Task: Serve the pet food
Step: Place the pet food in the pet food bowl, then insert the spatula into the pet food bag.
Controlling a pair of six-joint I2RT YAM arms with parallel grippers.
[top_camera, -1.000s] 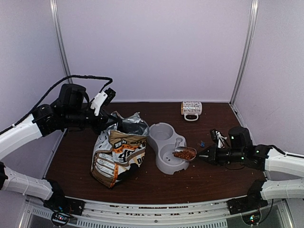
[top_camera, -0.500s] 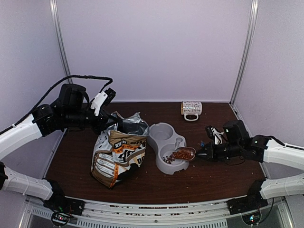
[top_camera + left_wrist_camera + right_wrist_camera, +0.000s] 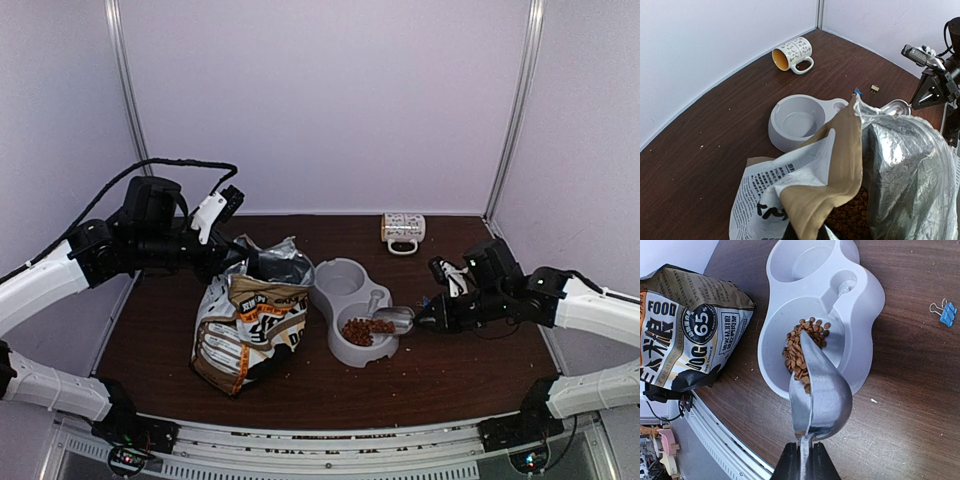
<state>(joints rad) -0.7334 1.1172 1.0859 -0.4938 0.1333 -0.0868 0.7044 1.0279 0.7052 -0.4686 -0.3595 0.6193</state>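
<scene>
right gripper (image 3: 804,450) clamped silver metal scoop (image 3: 821,390), tipped | reddish-brown kibble pellets (image 3: 799,347) hit grey plastic double bowl (image 3: 862,305), basically served | left gripper (image 3: 226,262) pinched tan paper bag (image 3: 250,325)

The whole counter (image 3: 300,385) was seen from high behind the arm bases at its near edge, the view faced toward the far edge and back wall. From the left wrist, the counter was viewed over the open bag (image 3: 840,165), close by, toward the far right corner, where the mug (image 3: 792,52) lay. From the right wrist, the double bowl (image 3: 867,295) was looked down on steeply and closely, past that wrist's fingers (image 3: 786,465) and the scoop (image 3: 822,395). Bowl and bag were shared by all three views, the mug by the top and left wrist views.
</scene>
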